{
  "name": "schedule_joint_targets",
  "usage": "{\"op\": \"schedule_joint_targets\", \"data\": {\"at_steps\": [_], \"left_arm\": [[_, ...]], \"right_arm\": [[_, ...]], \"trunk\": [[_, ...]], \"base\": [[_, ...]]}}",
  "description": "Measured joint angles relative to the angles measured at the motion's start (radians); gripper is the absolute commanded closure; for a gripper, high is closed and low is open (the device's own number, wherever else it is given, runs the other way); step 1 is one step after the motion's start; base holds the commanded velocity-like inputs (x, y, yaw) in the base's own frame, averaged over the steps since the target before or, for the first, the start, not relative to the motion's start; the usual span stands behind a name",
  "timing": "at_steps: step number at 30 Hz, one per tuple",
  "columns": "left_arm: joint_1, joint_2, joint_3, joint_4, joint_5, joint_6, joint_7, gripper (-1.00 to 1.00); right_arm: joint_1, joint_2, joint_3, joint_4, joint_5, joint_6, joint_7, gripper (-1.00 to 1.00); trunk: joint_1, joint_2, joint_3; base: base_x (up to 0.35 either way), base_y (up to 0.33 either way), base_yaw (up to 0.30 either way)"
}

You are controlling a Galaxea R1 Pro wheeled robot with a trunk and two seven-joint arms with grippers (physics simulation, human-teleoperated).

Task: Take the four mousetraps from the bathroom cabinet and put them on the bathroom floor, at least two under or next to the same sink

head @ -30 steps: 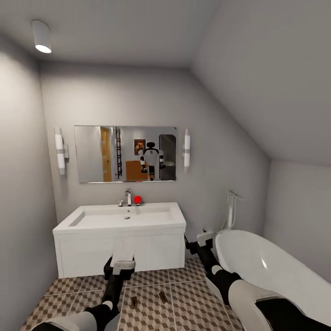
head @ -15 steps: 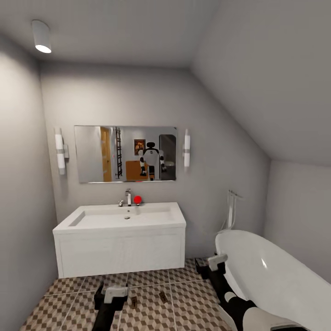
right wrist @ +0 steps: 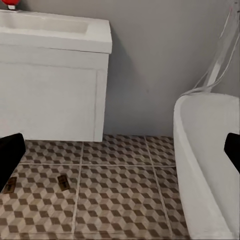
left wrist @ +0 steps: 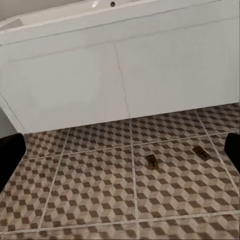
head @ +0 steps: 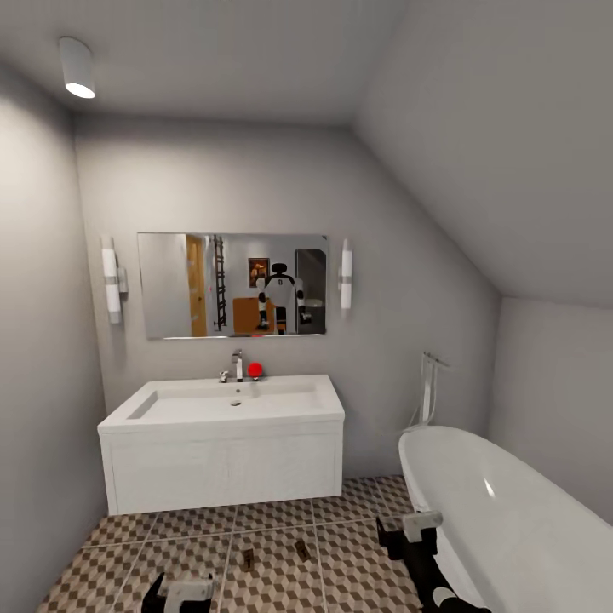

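Both grippers sit low in the head view, the left gripper [head: 180, 589] near the bottom edge and the right gripper [head: 410, 529] just beside the bathtub [head: 511, 502]. Each wrist view shows its dark fingers spread wide at the picture's sides with nothing between them, so both are wide open and holding nothing. 2 mousetraps [head: 247, 559] [head: 301, 551] lie flat on the bathroom floor [head: 340, 562], a little apart, just in front of the sink [head: 223, 407].
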Motion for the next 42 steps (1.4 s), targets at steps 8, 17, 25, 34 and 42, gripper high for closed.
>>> {"op": "schedule_joint_targets", "data": {"at_steps": [8, 17, 25, 34, 42], "left_arm": [[0.026, 0.017, -0.003, 0.000, -0.003, 0.024, 0.000, -1.00], [0.033, 0.015, -0.004, 0.000, -0.003, 0.035, 0.000, -1.00], [0.037, 0.014, -0.004, 0.000, -0.003, 0.036, 0.000, -1.00], [0.039, 0.014, -0.004, 0.000, -0.003, 0.036, 0.000, -1.00], [0.039, 0.012, -0.004, 0.000, -0.003, 0.036, 0.000, -1.00]], "right_arm": [[0.012, 0.005, 0.001, 0.000, -0.004, 0.006, 0.002, -1.00], [0.013, 0.006, 0.000, 0.000, -0.005, 0.009, 0.001, -1.00], [0.013, 0.004, -0.001, 0.000, -0.005, 0.009, -0.001, -1.00], [0.013, 0.002, -0.001, 0.000, -0.005, 0.009, -0.001, -1.00], [0.014, 0.001, -0.001, 0.000, -0.005, 0.009, -0.001, -1.00]], "trunk": [[0.000, 0.000, -0.003], [0.000, 0.000, -0.015], [0.000, 0.000, -0.028], [0.000, 0.000, -0.043], [0.000, 0.000, -0.055]], "base": [[0.000, 0.000, 0.000], [0.000, 0.000, 0.000], [0.000, 0.000, 0.000], [0.000, 0.000, 0.000], [0.000, 0.000, 0.000]]}}
